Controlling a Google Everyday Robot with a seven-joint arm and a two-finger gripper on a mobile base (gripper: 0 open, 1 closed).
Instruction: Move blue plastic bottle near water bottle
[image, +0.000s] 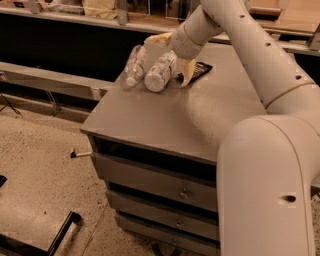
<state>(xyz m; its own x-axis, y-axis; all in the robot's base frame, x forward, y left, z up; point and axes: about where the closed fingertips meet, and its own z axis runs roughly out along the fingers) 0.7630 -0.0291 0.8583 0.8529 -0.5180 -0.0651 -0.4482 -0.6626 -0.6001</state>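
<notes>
The blue plastic bottle is recorded lying on its side at the far left corner of the cabinet top, about 11 o'clock from the top's centre, with its near end turned toward 7 o'clock. The water bottle lies at its 9 o'clock, just beside it and nearly parallel; contact between the two cannot be settled. The gripper is placed over the far part of the blue bottle, and the arm is brought in from 2 o'clock. The gripper is open and the bottle is not clamped. A flat dark object is noted at the bottle's 3 o'clock, near the gripper. The placement is judged as good as met, so the step in hand is taken to be the gripper's withdrawal. It is best done with the bottle fully rested on the top and the gripper drawn straight up, since both bottles can roll and the left edge lies close beyond the water bottle at 9 o'clock. A pale label is seen on the blue bottle; no print or brand can be read on either bottle.
</notes>
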